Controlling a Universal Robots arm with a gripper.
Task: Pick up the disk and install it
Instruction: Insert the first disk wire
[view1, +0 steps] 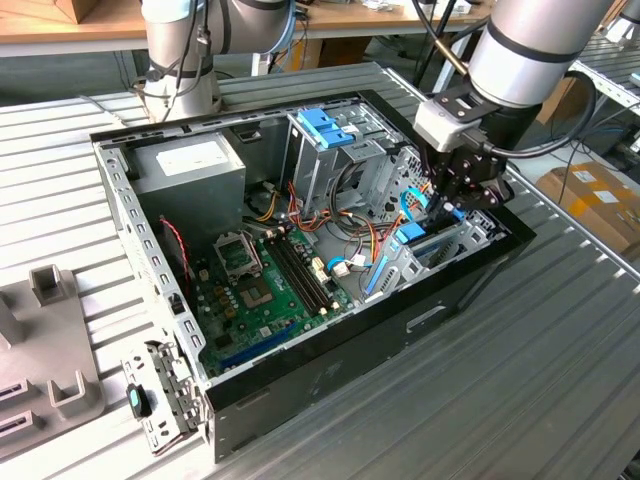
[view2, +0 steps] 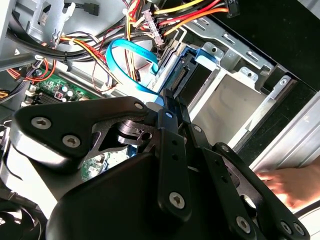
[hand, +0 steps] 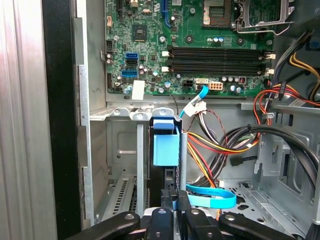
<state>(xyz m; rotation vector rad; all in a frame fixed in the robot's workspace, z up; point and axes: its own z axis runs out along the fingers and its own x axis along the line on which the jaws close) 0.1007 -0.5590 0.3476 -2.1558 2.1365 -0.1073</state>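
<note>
Gripper (hand: 170, 207): jaws closed on the disk's edge, low centre in the first wrist view | Disk (hand: 165, 150): held upright on edge inside the metal drive bay (hand: 120, 150), light-blue rail uppermost | Motherboard (hand: 200, 45): seen beyond, upper frame | Exterior view: gripper (view1: 445, 200) lowered into the open computer case (view1: 330, 340), right of centre | Power supply (view1: 190, 165): seated upper left.

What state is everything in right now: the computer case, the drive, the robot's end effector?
Computer case: lying on its side, side panel off, inside exposed.
Disk: standing on edge in the metal drive bay, blue rail showing.
End effector: shut on the disk's edge, down inside the case.
Blue data cable: loose, not plugged into the disk.
</note>
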